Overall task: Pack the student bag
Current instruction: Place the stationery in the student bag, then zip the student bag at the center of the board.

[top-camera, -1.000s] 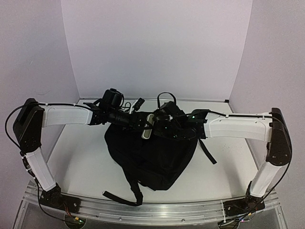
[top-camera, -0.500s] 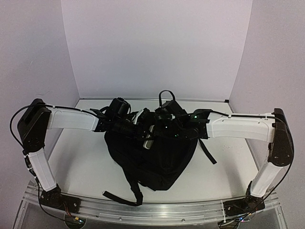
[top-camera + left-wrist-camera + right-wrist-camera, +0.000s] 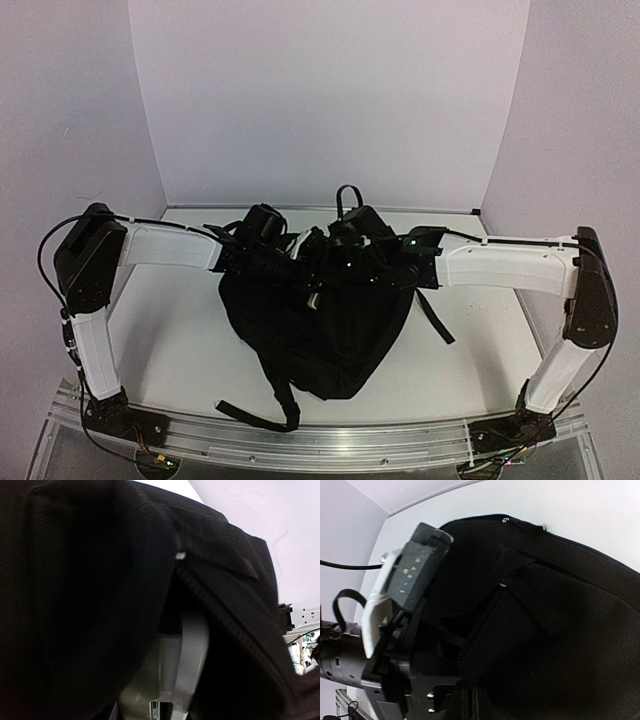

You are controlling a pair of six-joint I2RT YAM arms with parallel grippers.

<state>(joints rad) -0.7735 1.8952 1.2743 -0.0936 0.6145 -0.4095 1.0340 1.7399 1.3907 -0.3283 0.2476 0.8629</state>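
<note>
The student bag [image 3: 320, 325], a big black backpack, lies mid-table with its top toward the back wall. My right gripper [image 3: 347, 266] is shut on the bag's fabric edge beside the zipper [image 3: 475, 625], and the opening gapes. My left gripper [image 3: 298, 274] reaches in from the left, shut on a pale grey flat item [image 3: 182, 650] that sits mostly inside the opening. From above only a sliver of the pale item [image 3: 314, 298] shows. The left fingertips are hidden by black fabric [image 3: 90, 605]. The right jaws [image 3: 470, 700] stand pinched on dark cloth.
A loose strap [image 3: 255, 415] trails off the bag toward the near edge, and another strap [image 3: 436, 318] lies at its right. The right gripper's cable loop [image 3: 347, 193] sticks up at the back. The left arm's wrist block [image 3: 407, 575] hangs close beside the right gripper.
The left arm has moved right and down, carrying the pale item from above the bag's rim into the opening. The right gripper has kept its hold in place.
</note>
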